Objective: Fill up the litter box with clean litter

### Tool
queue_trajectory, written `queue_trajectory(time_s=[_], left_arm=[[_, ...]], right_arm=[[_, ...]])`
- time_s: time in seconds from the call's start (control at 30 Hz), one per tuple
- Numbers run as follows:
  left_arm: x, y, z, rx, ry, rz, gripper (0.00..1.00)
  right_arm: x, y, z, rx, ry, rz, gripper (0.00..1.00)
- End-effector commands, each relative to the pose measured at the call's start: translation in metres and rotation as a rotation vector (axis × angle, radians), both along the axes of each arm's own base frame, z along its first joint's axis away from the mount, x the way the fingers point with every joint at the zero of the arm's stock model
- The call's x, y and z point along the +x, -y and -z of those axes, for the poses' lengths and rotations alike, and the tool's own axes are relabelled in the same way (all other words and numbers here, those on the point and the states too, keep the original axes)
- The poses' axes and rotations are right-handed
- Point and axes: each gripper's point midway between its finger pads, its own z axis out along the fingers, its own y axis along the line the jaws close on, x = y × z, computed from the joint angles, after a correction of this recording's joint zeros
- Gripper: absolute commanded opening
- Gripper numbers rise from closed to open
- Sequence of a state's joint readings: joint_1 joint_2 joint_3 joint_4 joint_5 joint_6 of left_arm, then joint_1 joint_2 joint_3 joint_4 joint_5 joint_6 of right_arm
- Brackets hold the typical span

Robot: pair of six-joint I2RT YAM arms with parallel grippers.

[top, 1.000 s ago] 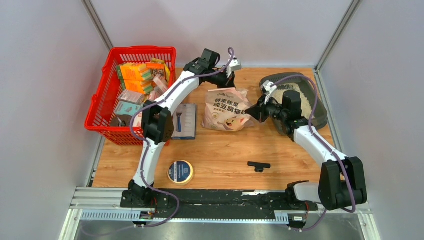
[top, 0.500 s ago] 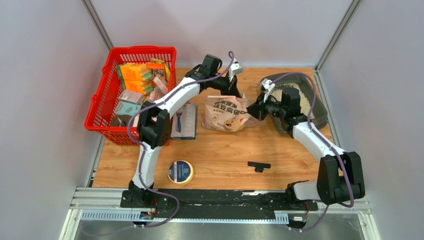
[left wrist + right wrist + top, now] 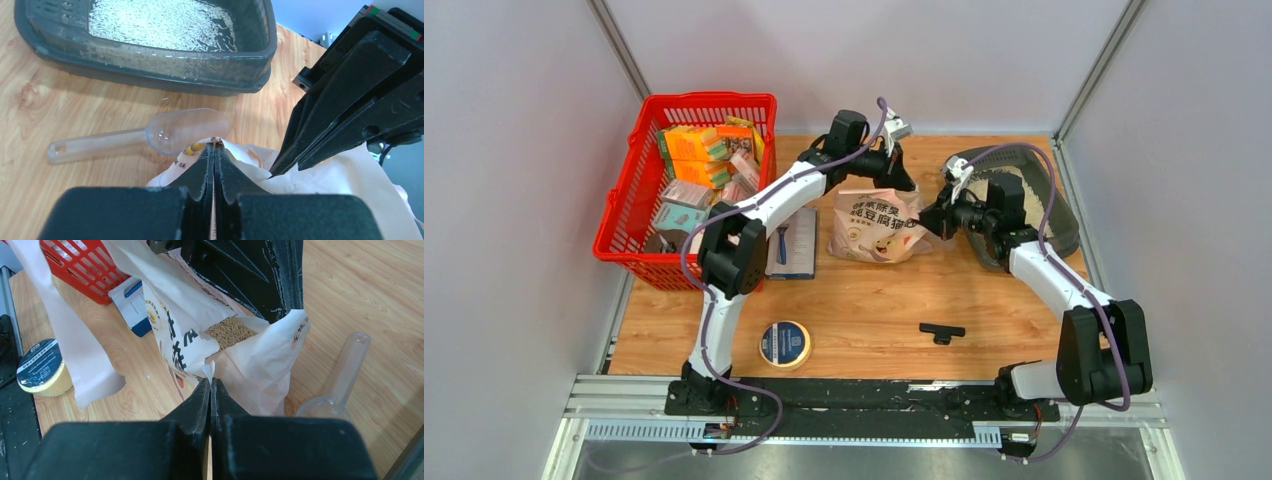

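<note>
Pouring prep: left gripper (image 3: pixel 214 150) and right gripper (image 3: pixel 210 382) jaws clamp the litter bag (image 3: pixel 876 225) mouth; next, probably lift and tip it over the litter box (image 3: pixel 165 80).

litter box (image 3: pixel 150 82) partly beyond top edge

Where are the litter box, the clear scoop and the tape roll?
litter box (image 3: pixel 165 75): left wrist view, on its outer side wall.
clear scoop (image 3: pixel 186 131): left wrist view, on its bowl.
tape roll (image 3: pixel 785 344): top external view, on its printed top face.
</note>
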State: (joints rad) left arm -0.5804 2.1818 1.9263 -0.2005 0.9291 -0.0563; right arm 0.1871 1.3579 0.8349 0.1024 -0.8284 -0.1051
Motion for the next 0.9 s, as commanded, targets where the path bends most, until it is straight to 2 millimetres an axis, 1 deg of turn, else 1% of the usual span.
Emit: queue_trajectory(time_s=[0.0, 0.07, 0.17, 0.2, 0.23, 0.27, 0.37, 0.4, 0.43, 0.47, 0.53, 0.6, 0.7, 0.73, 0.87], left_arm=[[-0.022, 0.013, -0.036, -0.086, 0.003, 0.057, 0.02], [-0.025, 0.014, -0.036, -0.094, -0.019, 0.064, 0.02], [-0.025, 0.016, -0.037, -0.106, -0.039, 0.06, 0.02], [-0.027, 0.017, -0.033, -0.107, -0.047, 0.061, 0.02], [-0.023, 0.019, -0.035, -0.115, -0.043, 0.045, 0.02], [-0.023, 0.019, -0.03, -0.108, -0.058, 0.037, 0.02], [-0.01, 0.025, -0.03, -0.122, -0.02, -0.026, 0.03], [-0.004, 0.025, -0.025, -0.111, -0.015, -0.058, 0.03], [0.006, 0.024, -0.024, -0.102, 0.004, -0.116, 0.04], [0.011, 0.024, -0.025, -0.106, 0.015, -0.128, 0.04], [0.011, 0.024, -0.03, -0.117, 0.026, -0.118, 0.04], [0.007, 0.025, -0.038, -0.133, 0.032, -0.087, 0.05], [-0.005, 0.024, -0.034, -0.127, -0.013, -0.037, 0.06], [-0.014, 0.023, -0.032, -0.126, -0.034, 0.003, 0.06], [-0.034, 0.017, -0.02, -0.091, -0.113, 0.076, 0.06]], right_arm=[[0.006, -0.003, -0.017, 0.015, 0.075, -0.039, 0.02], [0.007, -0.003, -0.013, 0.011, 0.071, -0.041, 0.02], [0.011, 0.0, -0.014, 0.012, 0.073, -0.034, 0.01], [0.012, 0.001, -0.014, 0.011, 0.07, -0.03, 0.01], [0.013, 0.002, -0.013, 0.009, 0.069, -0.029, 0.01], [0.014, 0.002, -0.013, 0.008, 0.07, -0.028, 0.01], [0.014, 0.004, -0.013, 0.006, 0.061, -0.025, 0.01], [0.014, 0.004, -0.013, 0.005, 0.059, -0.027, 0.01], [0.014, 0.004, -0.014, 0.006, 0.056, -0.028, 0.01], [0.014, 0.004, -0.015, 0.006, 0.054, -0.031, 0.01], [0.013, 0.004, -0.016, 0.006, 0.048, -0.033, 0.01], [0.013, 0.004, -0.016, 0.006, 0.048, -0.034, 0.01], [0.016, 0.005, -0.017, 0.006, 0.053, -0.027, 0.01], [0.019, 0.006, -0.017, 0.005, 0.053, -0.02, 0.01], [0.031, 0.016, -0.019, -0.001, 0.071, 0.017, 0.03]])
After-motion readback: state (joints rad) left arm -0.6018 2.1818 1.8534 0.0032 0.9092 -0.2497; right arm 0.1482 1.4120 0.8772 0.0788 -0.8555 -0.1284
